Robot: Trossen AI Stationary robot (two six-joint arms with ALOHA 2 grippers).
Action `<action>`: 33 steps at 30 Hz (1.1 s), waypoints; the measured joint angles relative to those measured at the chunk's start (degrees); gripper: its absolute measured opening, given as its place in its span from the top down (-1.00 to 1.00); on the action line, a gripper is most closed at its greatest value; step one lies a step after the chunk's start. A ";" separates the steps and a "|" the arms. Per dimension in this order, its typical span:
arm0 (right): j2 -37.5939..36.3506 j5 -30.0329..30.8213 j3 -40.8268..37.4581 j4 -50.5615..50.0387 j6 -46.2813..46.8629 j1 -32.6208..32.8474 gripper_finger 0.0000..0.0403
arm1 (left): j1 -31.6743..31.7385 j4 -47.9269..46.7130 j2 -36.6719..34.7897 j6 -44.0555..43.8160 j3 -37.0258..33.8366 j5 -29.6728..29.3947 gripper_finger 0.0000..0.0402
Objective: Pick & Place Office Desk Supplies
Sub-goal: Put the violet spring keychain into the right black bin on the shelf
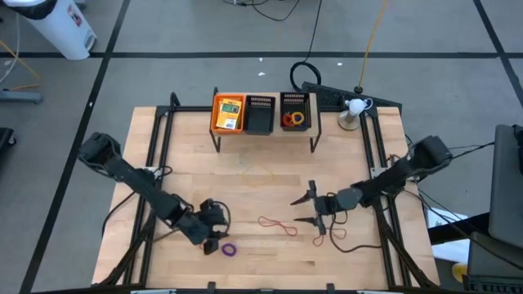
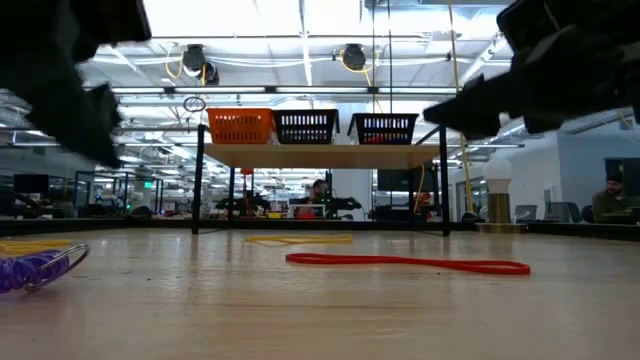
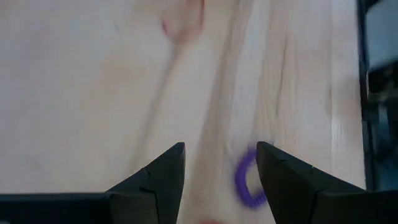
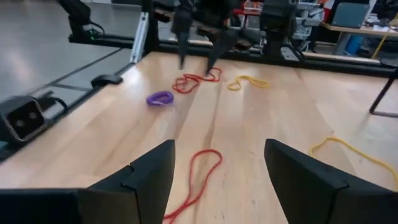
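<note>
Both hands open: left hand (image 1: 214, 222) beside purple ring (image 1: 229, 249), seemingly

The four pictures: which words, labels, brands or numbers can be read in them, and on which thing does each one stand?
No text can be read in any view.
Green label on the yellow-orange packet in the orange mesh tray: too small to read.
White container on the floor, red mark: too small to read.
Screens in the room behind, low view: blurred.
</note>
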 joint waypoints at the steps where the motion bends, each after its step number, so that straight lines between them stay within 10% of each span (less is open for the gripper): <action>1: 1.37 0.03 -0.02 1.33 -0.04 -0.27 -0.18 | 0.08 0.04 1.39 -1.56 0.02 2.40 0.03; 8: 6.79 -0.17 -0.01 6.07 0.45 -1.85 -0.18 | 0.13 -4.34 10.79 -4.31 4.94 12.11 0.03; 33: 7.12 -0.25 -0.01 7.19 0.63 -2.12 -0.18 | 0.63 -7.31 17.13 -5.00 11.23 9.72 0.03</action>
